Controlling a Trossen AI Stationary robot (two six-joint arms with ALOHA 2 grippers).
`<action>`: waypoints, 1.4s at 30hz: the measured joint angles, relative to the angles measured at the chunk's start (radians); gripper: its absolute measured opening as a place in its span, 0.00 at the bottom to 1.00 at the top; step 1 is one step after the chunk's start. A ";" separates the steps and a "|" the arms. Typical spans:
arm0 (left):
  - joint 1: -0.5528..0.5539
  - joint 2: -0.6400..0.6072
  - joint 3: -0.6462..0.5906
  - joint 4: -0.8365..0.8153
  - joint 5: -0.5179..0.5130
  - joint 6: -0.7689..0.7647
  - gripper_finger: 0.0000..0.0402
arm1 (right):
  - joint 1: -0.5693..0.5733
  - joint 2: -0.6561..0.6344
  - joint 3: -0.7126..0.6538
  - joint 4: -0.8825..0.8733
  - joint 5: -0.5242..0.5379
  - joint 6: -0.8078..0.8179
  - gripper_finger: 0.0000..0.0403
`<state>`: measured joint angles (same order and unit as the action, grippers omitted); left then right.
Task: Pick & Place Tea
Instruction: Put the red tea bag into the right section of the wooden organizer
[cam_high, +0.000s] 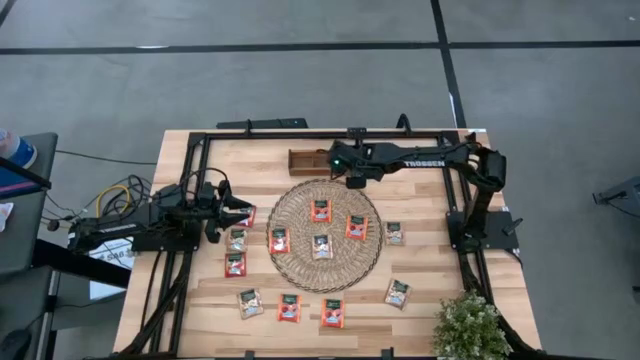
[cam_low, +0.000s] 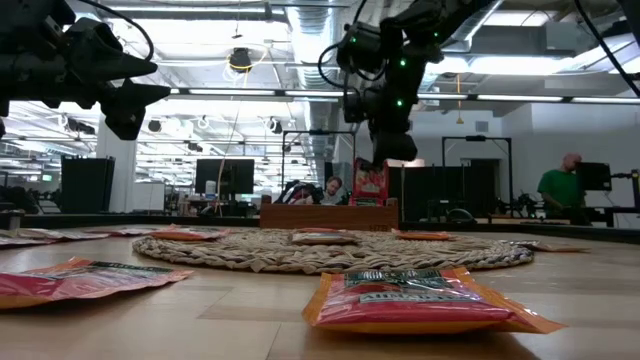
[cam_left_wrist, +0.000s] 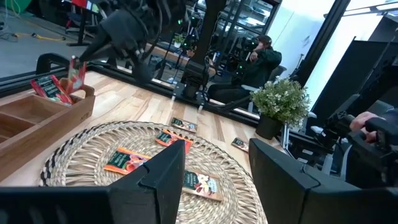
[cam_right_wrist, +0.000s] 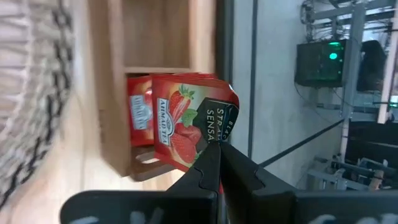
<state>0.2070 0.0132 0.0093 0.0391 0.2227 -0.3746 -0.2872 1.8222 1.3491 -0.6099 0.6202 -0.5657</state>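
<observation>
Right gripper (cam_right_wrist: 217, 163): clamped on 1 strawberry tea sachet (cam_right_wrist: 186, 118) above the wooden tray (cam_right_wrist: 115, 93), beside 1 sachet inside.
Risk: the corner pinch lets it swing, probably catching the rim.
Left gripper (cam_left_wrist: 214, 171): apart, waiting far from the tray.

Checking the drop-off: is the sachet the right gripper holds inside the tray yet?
Not yet. The right gripper pinches the red sachet above the wooden tray.

Sachets (cam_high: 321, 246) on mat (cam_high: 298, 262), tray (cam_high: 305, 160) behind it
</observation>
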 joint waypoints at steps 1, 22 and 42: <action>0.000 0.000 0.000 0.000 0.000 0.000 0.42 | -0.003 -0.001 0.000 0.007 0.000 -0.012 0.00; 0.000 0.000 0.000 0.001 -0.008 -0.007 0.42 | -0.014 0.106 0.000 0.045 -0.016 -0.064 0.00; 0.000 0.000 0.000 0.001 -0.008 -0.011 0.42 | -0.014 0.100 0.065 0.009 0.033 -0.236 0.00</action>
<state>0.2070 0.0135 0.0090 0.0402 0.2150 -0.3859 -0.3016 1.9223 1.4145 -0.6011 0.6533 -0.8013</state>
